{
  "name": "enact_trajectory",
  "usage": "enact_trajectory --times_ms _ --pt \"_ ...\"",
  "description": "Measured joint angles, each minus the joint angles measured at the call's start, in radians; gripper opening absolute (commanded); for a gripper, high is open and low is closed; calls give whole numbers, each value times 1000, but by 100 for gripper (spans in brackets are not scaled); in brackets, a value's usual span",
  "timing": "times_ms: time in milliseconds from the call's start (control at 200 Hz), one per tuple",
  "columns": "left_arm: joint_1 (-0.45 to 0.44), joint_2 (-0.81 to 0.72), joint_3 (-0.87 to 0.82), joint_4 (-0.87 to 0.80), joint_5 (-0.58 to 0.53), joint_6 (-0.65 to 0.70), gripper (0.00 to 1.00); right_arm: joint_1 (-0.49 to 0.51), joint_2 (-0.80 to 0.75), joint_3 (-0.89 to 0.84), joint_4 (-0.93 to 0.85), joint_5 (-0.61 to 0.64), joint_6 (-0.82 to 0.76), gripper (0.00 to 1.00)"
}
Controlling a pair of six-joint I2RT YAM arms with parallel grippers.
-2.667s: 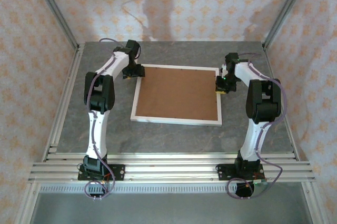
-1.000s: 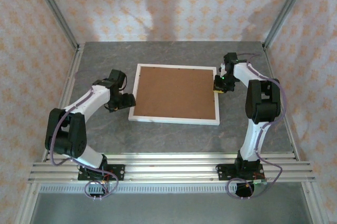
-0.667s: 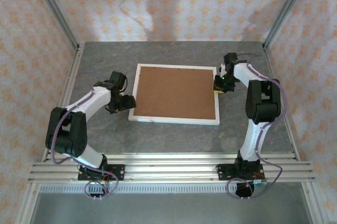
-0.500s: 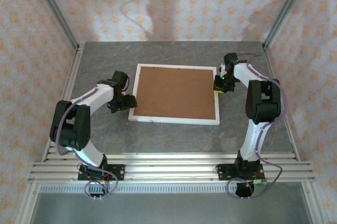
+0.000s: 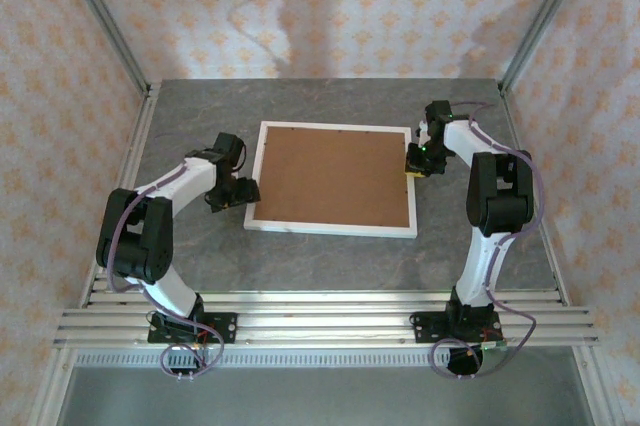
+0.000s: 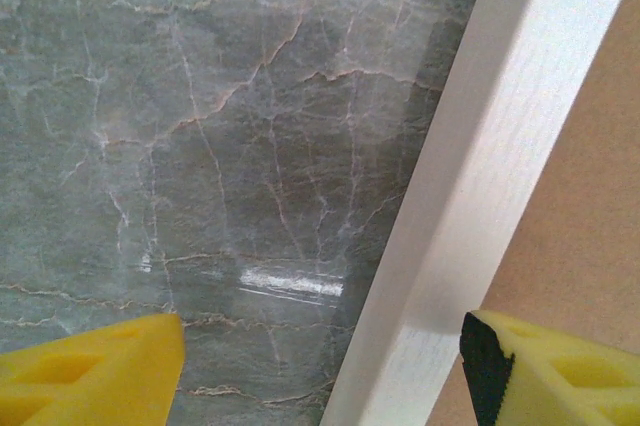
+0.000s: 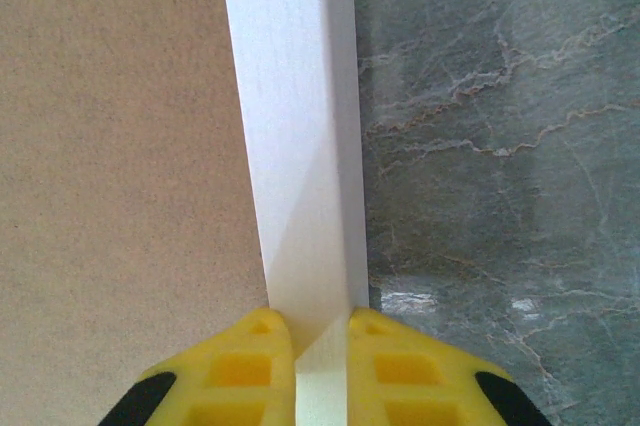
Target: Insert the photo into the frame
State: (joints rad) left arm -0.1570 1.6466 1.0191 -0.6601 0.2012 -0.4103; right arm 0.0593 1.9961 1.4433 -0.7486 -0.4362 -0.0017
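Right pincer (image 7: 322, 371) clamped on the frame (image 5: 333, 230). Wrist view: two yellow fingers (image 7: 235, 371) pressed against either side of the white right-hand rail, which runs straight ahead from between them. On one side of the pinched rail, brown backing board (image 5: 335, 174); on the other, grey marbled table (image 5: 300, 266). From above, the grip sits on the far half of that rail.

Left pincer (image 5: 242, 192) jaws well apart. Wrist view: one yellow finger over bare table, the other over the backing board. The frame's white left rail passes on a slant through the gap between them. Neither finger seen touching the rail. Whether the tips rest on table or board, cannot tell. Pale patch of glare on the table just ahead of this pincer, beside the rail. From above, it sits at the near half of the left rail, close to the near-left corner.

Frame lies flat on the table between the two pincers, brown board facing up and filling the opening from rail to rail. Right pincer at its right edge, left pincer at its left edge, roughly diagonal to one another across the board. Frame a touch askew to the table's edges. Bare table on every side of it, more toward the arm bases than beyond the far rail.
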Motion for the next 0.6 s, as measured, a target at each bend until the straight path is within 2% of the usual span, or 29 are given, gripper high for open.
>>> enact_trajectory --times_ms 320,601 --pt "-2 40 1 24 47 0 74 0 0 0 0 0 0 13" --pt "-58 102 33 27 35 -6 74 0 0 0 6 2 0 13"
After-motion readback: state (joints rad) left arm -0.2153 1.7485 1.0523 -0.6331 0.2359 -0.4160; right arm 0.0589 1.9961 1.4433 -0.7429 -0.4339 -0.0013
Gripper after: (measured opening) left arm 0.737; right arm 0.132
